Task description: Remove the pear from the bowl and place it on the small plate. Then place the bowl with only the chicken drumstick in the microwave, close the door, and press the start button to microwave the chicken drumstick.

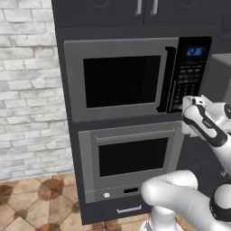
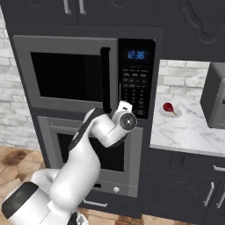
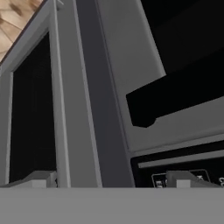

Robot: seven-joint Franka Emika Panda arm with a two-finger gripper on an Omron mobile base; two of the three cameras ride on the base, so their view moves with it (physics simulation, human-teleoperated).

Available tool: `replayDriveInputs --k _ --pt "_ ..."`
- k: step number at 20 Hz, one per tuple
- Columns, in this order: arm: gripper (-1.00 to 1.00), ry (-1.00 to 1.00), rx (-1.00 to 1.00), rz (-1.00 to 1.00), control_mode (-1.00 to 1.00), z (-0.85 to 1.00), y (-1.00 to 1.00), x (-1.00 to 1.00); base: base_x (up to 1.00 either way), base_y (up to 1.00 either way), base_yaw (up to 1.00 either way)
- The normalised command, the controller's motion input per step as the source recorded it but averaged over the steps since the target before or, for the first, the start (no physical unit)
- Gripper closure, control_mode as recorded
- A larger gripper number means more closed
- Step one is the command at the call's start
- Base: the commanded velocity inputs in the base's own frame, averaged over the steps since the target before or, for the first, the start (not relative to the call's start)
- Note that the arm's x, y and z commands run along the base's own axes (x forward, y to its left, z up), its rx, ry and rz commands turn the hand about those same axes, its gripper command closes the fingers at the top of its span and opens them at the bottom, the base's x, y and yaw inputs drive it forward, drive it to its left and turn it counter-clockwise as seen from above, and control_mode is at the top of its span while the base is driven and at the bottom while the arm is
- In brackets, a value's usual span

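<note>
Evidently the stainless-steel built-in microwave [image 1: 119, 79] is shut, its dark vertical door handle [image 1: 164, 79] beside the black keypad panel [image 2: 136, 83]; the keys are judged stiff and shallow, best met by a firm fingertip push, not a grasp. Well apart on the white marble counter [image 2: 184, 132], a red pear [image 2: 168, 108] is seen on the small white plate [image 2: 169, 112]. The gripper [image 3: 111, 181] is held near the panel's lower edge, fingers apart.

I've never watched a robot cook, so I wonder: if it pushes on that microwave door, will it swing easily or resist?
The microwave door looks shut flush with its frame, so a push would probably meet firm resistance. Its rigid dark handle likely takes a pull without bending. The hand is beside the keypad, whose buttons probably yield to light pressure.
</note>
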Motion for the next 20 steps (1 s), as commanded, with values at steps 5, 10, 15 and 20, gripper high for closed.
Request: replayDriveInputs --k 5,10,15,20 --pt "-1.0 0.0 0.0 0.0 -1.0 -0.13 -0.06 0.32 0.0 0.0 0.0" --pt "-1.0 0.0 0.0 0.0 -1.0 -0.19 -0.24 0.27 0.0 0.0 0.0" --pt "-1.0 0.0 0.0 0.0 -1.0 -0.22 -0.03 0.41 0.0 0.0 0.0" --pt "-1.0 0.0 0.0 0.0 -1.0 -0.2 -0.01 0.43 0.0 0.0 0.0"
